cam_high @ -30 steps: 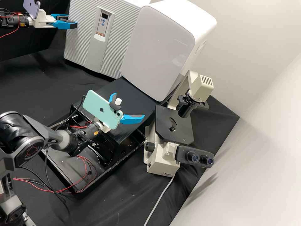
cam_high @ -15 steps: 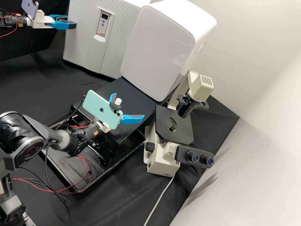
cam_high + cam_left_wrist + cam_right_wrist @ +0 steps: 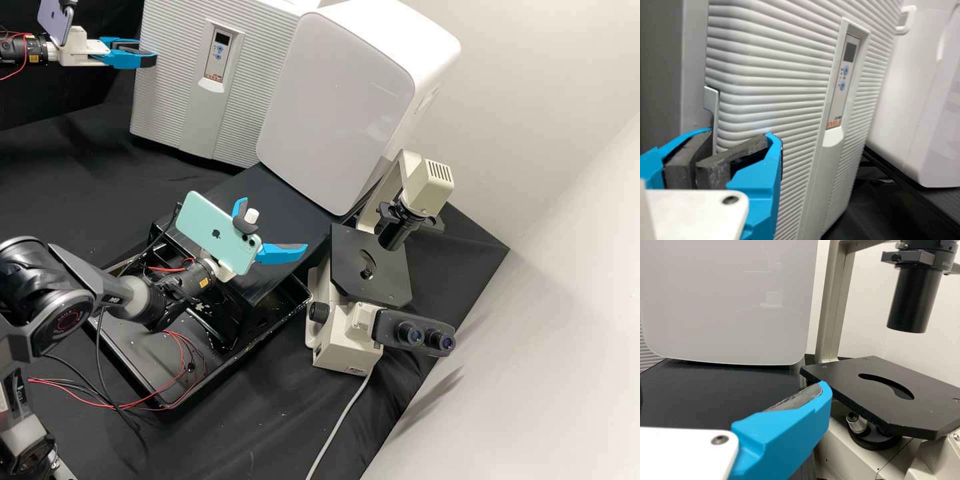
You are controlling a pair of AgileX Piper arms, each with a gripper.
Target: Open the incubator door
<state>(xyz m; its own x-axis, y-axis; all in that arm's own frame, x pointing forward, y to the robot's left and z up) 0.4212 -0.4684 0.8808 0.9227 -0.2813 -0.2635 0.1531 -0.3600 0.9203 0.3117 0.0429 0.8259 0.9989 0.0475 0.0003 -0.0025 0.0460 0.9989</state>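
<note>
Left gripper [image 3: 148, 56] at the free side edge of the white ribbed incubator [image 3: 167, 40], upper left in high view. Its fingers are closed on the slim grey handle strip [image 3: 711, 102] at the edge of the ribbed door [image 3: 785, 55]. Control panel with small dark display [image 3: 850, 52] sits mid-door. Can't tell how far the door stands ajar.

Right gripper [image 3: 273, 223]: fingers spread wide, nothing between them, above the smooth black stand [image 3: 270, 193], near the cream microscope with black stage [image 3: 370, 267]. Mint-green phone [image 3: 217, 230] mounted on that one, lilac phone [image 3: 59, 21] on the left.

Big glossy white cabinet [image 3: 333, 107] is beside the incubator. Microscope is on the black cloth-covered counter [image 3: 253, 413].
</note>
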